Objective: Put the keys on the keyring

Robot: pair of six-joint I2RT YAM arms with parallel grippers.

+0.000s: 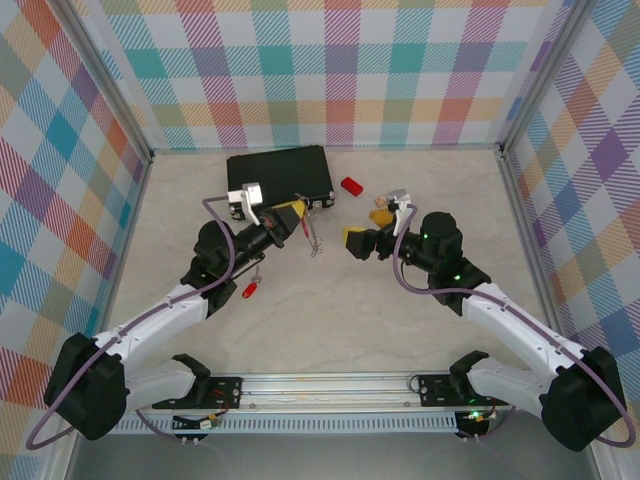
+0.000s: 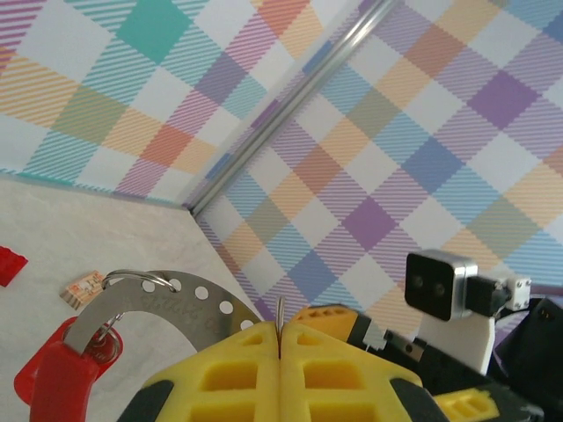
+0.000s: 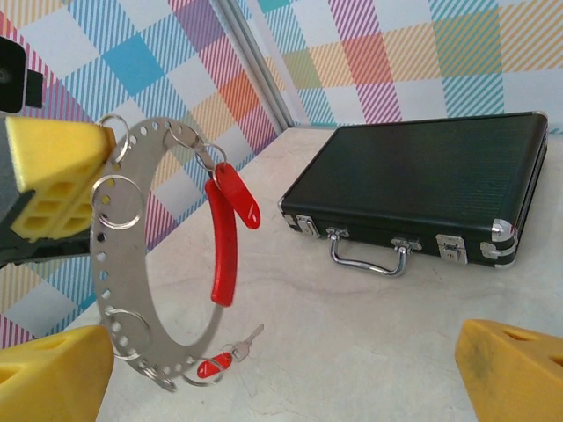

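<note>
Your left tool (image 2: 280, 334) is clamped on the keyring (image 3: 110, 264), held above the desk (image 3: 369, 325) (1 red-headed key (image 3: 236, 198) hangs on it). Your right tool (image 3: 281, 382) faces it, fingers apart.

A robot lab booth: checked walls (image 1: 340, 70), aluminium mounting rail (image 1: 330, 384), marbled tabletop (image 1: 330, 320).

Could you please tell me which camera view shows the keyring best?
The right wrist view: nearly the whole keyring, red arc and loops plain. The left wrist view shows part of its band; the top view, a thin sliver.
</note>
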